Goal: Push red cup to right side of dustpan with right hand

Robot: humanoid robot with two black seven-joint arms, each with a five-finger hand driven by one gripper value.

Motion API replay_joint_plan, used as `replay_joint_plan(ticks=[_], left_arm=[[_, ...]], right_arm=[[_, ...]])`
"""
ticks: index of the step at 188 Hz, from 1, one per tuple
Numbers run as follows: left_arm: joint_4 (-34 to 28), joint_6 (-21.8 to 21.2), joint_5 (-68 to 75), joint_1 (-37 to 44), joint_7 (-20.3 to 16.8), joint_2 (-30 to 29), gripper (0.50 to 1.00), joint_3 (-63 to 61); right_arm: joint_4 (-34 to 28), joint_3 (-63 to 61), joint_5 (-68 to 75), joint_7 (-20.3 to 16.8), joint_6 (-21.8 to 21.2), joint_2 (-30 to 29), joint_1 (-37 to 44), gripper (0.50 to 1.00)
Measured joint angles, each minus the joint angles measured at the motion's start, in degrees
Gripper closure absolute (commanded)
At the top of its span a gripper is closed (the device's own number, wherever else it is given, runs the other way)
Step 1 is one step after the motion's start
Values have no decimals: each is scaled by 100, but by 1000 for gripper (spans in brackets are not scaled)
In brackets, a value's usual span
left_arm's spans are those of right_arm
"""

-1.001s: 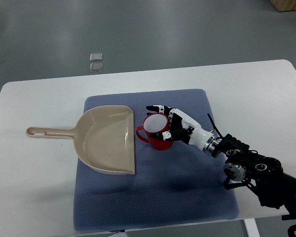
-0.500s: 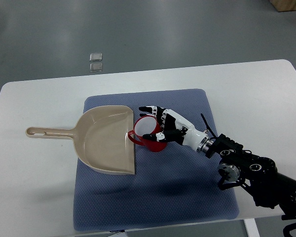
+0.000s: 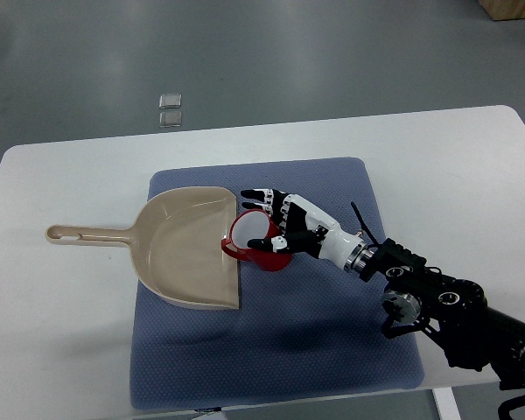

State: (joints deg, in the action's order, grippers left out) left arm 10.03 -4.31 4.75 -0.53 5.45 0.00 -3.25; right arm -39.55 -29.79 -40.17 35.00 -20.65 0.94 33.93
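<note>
Cupping red cup (image 3: 255, 241), right hand (image 3: 284, 226) half-open

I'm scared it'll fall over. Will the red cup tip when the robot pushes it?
Possibly: the red cup already looks tilted toward the dustpan. The blue mat probably grips its base. It looks stiff and likely light, so the right hand should shove gently.

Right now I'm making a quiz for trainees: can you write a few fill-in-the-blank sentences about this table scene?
1. The red cup sits against the open edge of the beige ____.
2. The right hand touches the cup on the side facing the robot's ____.
3. Cup and dustpan both rest on a ____ mat.
4. The dustpan's handle points toward the picture's ____ edge.

Missing words: dustpan; right; blue; left
</note>
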Motion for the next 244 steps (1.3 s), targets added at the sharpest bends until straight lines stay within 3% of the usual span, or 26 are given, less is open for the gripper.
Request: replay_joint_plan(ticks=[244], left_arm=[[8,0,0,0,0,0,500,0]], right_arm=[[10,-64,105,0,-64,237,232,568]])
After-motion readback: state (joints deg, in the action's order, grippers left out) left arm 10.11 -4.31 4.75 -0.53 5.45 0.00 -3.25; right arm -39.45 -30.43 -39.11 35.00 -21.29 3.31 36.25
